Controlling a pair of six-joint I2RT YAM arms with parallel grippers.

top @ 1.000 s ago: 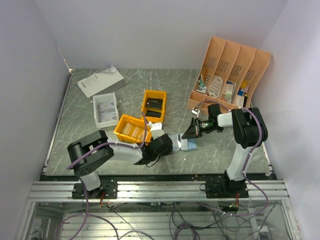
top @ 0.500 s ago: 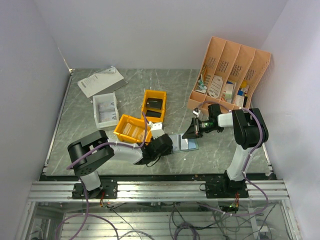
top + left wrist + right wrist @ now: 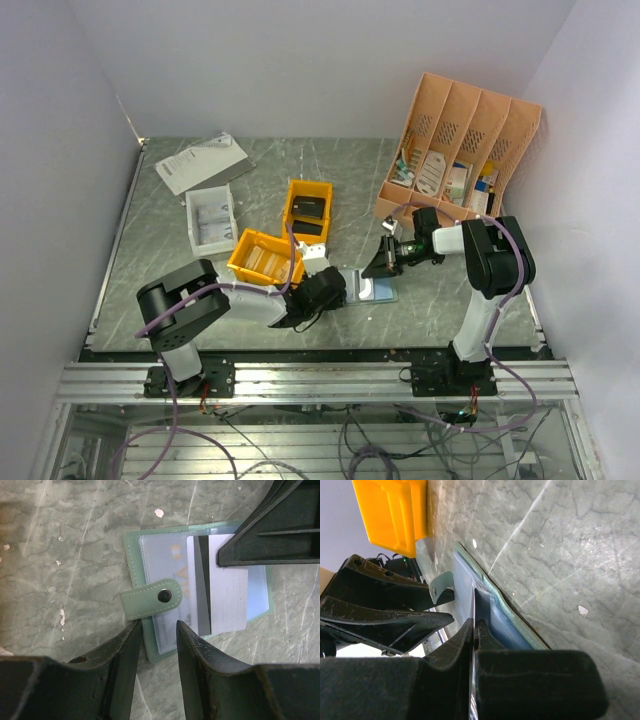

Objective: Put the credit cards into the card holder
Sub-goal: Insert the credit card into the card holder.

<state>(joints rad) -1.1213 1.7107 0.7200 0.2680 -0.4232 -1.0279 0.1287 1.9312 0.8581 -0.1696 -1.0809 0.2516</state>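
Note:
The grey-green card holder (image 3: 376, 291) lies open on the table, its light blue inside up and its snap tab (image 3: 152, 599) bent in over the clear pocket from the left edge. My right gripper (image 3: 382, 264) is shut on a white credit card (image 3: 227, 592) with a black stripe, which lies partly over the holder's clear pocket (image 3: 165, 560). In the right wrist view the gripper (image 3: 474, 625) holds the card (image 3: 473, 607) edge-on against the holder (image 3: 497, 617). My left gripper (image 3: 157, 630) is open, its fingers either side of the holder's near left corner.
Two orange bins (image 3: 307, 210) (image 3: 264, 257) stand behind the left gripper, one holding a black block (image 3: 311, 208). A white tray (image 3: 210, 220) and papers (image 3: 200, 162) are at the back left. The peach desk organiser (image 3: 460, 150) stands at the back right.
My right gripper has stayed in place with the card. The left arm has not moved.

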